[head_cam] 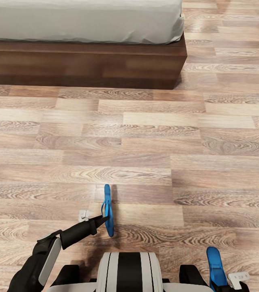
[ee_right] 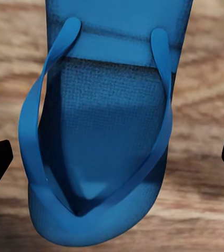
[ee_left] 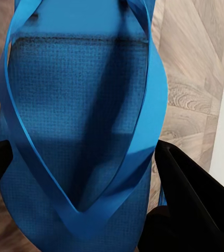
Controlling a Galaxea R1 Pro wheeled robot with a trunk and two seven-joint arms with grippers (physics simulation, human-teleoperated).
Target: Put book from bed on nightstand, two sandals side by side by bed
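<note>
Wood-plank floor point(head_cam: 145, 134) w/ bed point(head_cam: 85, 61) upper left of frame; left gripper point(head_cam: 101, 220) clamps one sandal point(head_cam: 108, 211) on edge lower centre, right gripper point(head_cam: 227, 280) holds other sandal point(head_cam: 215, 263) lower right, both thin grips, so jolts could drop either.

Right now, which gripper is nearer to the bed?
Left. The left gripper, holding one sandal, is farther forward toward the bed. The right gripper, with the other sandal, sits back beside the robot's trunk.
</note>
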